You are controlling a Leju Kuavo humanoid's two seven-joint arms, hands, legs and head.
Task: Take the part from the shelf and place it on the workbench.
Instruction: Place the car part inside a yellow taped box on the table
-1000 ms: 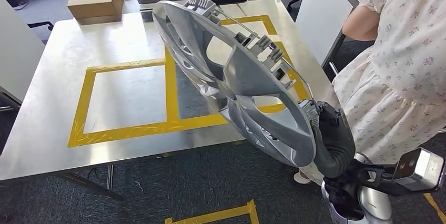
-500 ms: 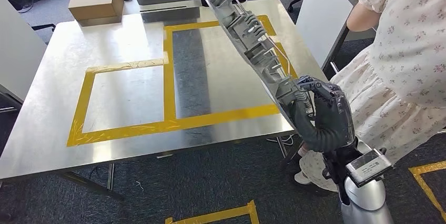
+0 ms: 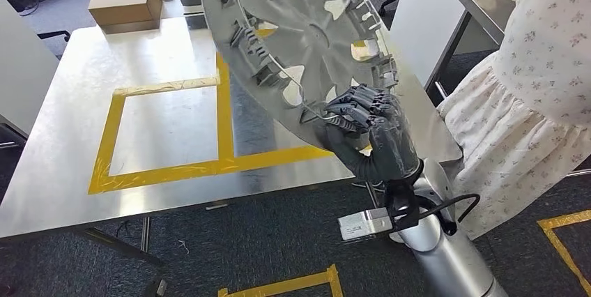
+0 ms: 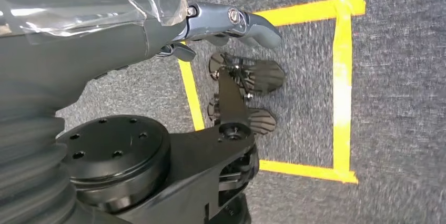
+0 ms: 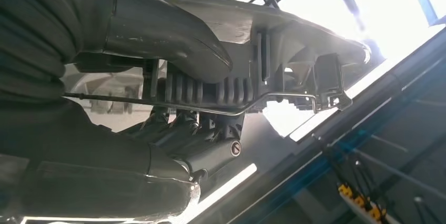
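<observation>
The part, a silver wheel cover, is held tilted in the air above the steel desk and its yellow tape frames. The right hand clamps its lower rim. The left hand hangs over the carpet, fingers open and empty.

The shiny steel surface lies bare inside its two yellow-tape rectangles, open to approach from the near edge. The large silver plastic wheel cover, tilted in the right hand, hangs over the right rectangle. A brown cardboard box occupies the far left corner. A person in a floral dress stands close at the right edge.
</observation>
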